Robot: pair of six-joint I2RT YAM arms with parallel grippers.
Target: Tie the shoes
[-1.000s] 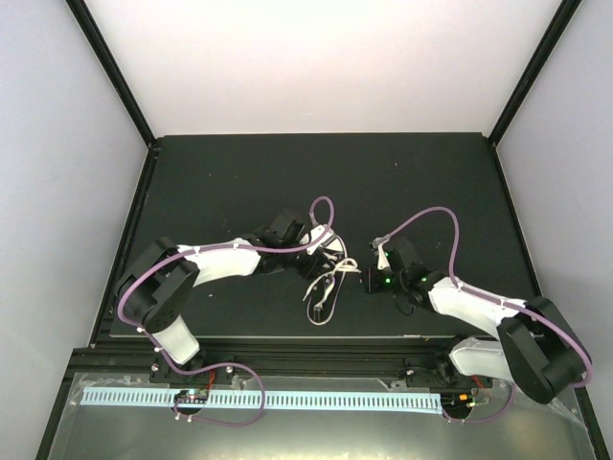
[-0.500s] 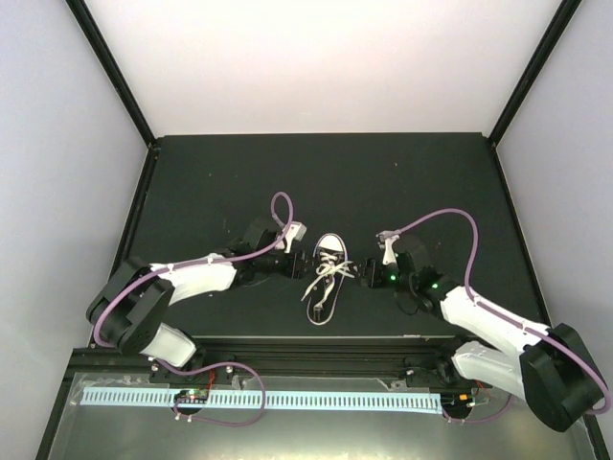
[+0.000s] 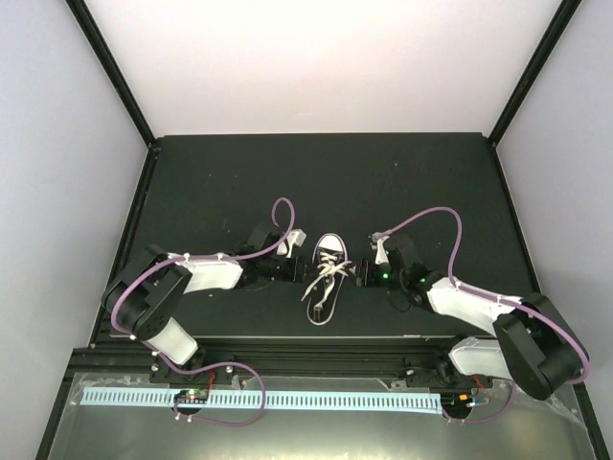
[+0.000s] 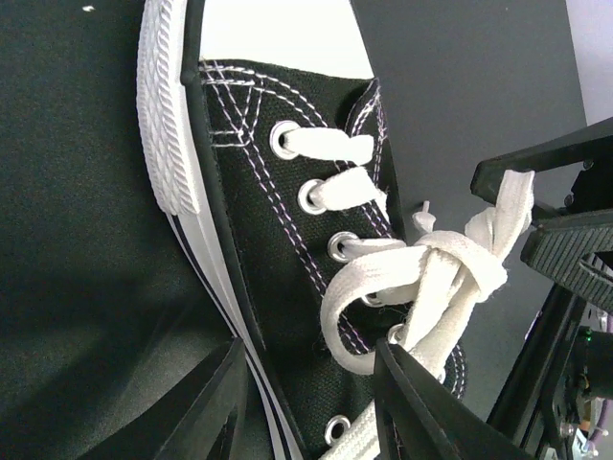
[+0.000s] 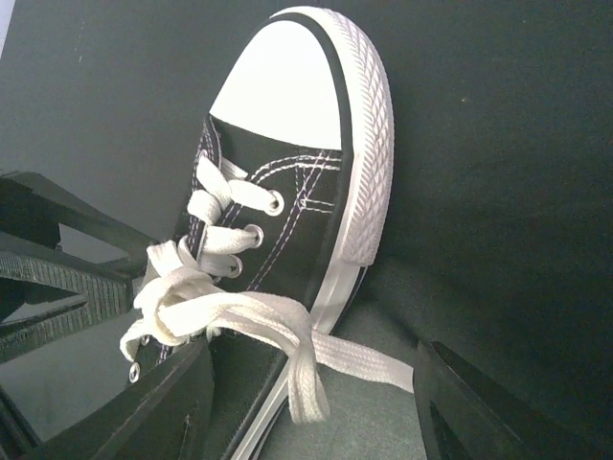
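A small black sneaker (image 3: 329, 251) with a white toe cap lies mid-table, toe pointing away, its white laces (image 3: 319, 290) trailing toward me. In the left wrist view the shoe (image 4: 278, 240) shows a lace knot (image 4: 460, 273) over its eyelets. My left gripper (image 4: 311, 412) is open, its fingers (image 4: 218, 407) straddling the shoe's side and a lace loop. My right gripper (image 5: 316, 422) is open at the shoe's (image 5: 287, 192) other side, with a lace loop (image 5: 306, 374) and a flat lace end (image 5: 383, 362) lying between its fingers (image 5: 484, 412). From above, the left gripper (image 3: 305, 269) and right gripper (image 3: 356, 276) flank the shoe.
The black table mat (image 3: 239, 182) ends at a front rail (image 3: 287, 337) close behind the lace ends. Purple cables arch over both arms (image 3: 281, 216). White walls and black corner posts (image 3: 115, 77) enclose the table.
A second ago the left arm covered the shoe. It has drawn back to the shoe's side, and the shoe is now uncovered.
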